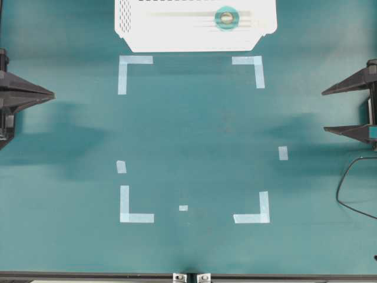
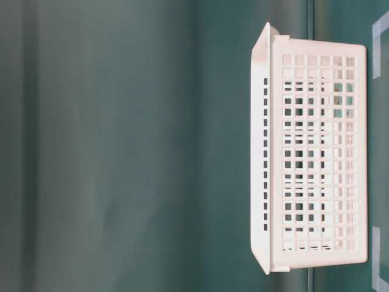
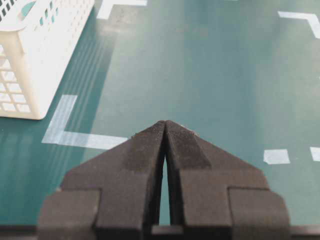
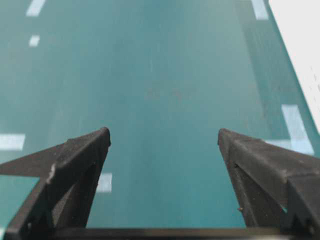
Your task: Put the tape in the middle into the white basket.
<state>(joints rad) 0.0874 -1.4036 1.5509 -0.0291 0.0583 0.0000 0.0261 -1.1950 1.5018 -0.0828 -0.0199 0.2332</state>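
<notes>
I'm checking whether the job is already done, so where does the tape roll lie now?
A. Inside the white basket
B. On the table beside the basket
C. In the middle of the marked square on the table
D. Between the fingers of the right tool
A: in the overhead view the tape roll lies on the slatted floor of the white basket, and the right tool stands open and empty.

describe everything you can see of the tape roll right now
The tape is a small teal ring with a light, cardboard-coloured core. It lies flat, hole facing up, on the slatted bottom of the white basket, right of the basket's middle in the overhead view. Only the basket floor touches it. Neither gripper is near it. From table level it shows at most as a teal tint behind the mesh, and the left wrist view shows only a teal sliver through the basket's top.
</notes>
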